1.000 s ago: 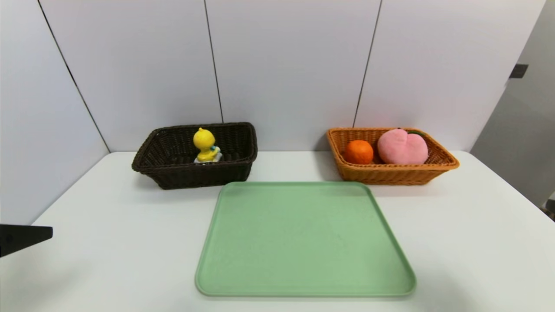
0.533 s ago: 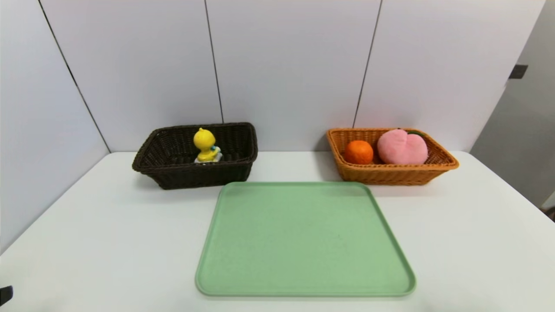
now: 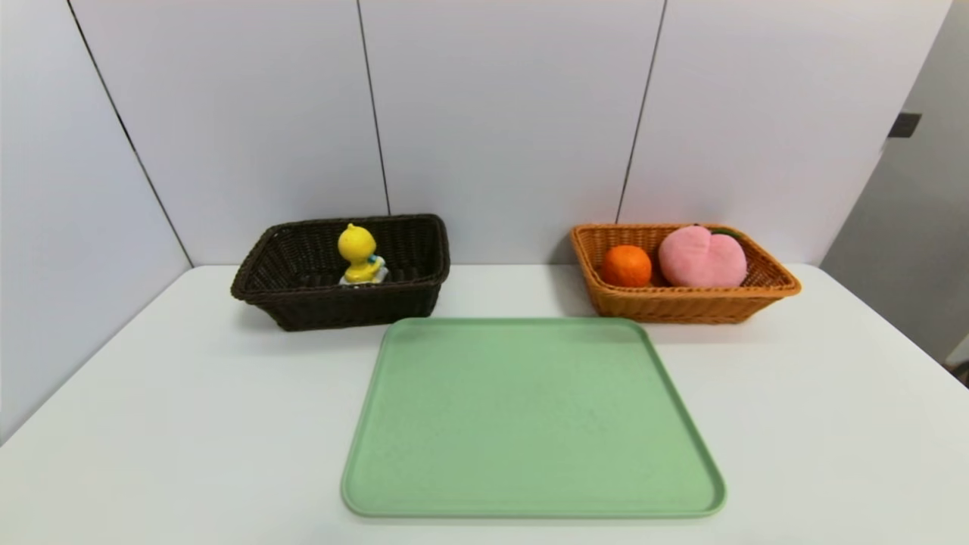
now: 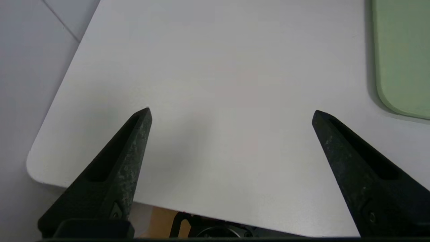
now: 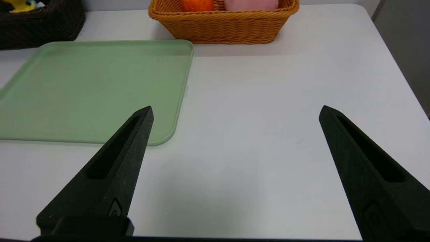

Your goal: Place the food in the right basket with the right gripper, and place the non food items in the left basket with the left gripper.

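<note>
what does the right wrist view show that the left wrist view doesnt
Only the right wrist view: the orange-tan basket holding the orange fruit and pink peach, and the dark basket with the yellow duck toy.

Only the left wrist view: the left tool.

Both: the green tray and white table.

Green tray (image 3: 534, 416): flat on white tabletop (image 3: 189, 424), in front of pale wall panels (image 3: 500, 113) with dark seams. Grey surface (image 3: 920, 197) beyond the tabletop's right edge, small dark fitting (image 3: 905, 125) beside it.

Bright, diffuse light; soft shadows on table (image 3: 166, 424); L wrist view dimmer.
</note>
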Controlling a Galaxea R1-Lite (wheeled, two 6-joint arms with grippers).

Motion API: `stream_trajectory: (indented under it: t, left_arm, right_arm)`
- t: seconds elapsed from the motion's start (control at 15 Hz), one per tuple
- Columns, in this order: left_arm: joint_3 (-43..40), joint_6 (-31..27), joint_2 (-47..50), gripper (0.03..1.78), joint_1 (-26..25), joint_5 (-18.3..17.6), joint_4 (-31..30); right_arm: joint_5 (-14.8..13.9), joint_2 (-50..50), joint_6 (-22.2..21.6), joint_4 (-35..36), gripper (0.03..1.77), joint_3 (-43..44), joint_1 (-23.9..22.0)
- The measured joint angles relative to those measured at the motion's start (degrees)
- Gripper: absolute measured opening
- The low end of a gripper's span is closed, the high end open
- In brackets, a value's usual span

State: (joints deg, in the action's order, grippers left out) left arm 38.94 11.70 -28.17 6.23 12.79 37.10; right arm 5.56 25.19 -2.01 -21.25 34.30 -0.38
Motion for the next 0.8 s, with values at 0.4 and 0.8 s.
stream_trajectory:
  t: [0.4, 0.8]
  left_arm:
    - [-6.06, -6.19, 9.08, 1.69, -6.33, -13.39, -4.55]
    - [-22.58, -17.68, 16.85, 1.69, -6.78, -21.74, -20.98]
  right_arm:
    - [1.27, -0.8, -0.05, 0.24, 1.7, -1.34, 0.11]
    - [0.5, -3.56, 0.0, 15.54, 1.7, -13.6, 0.05]
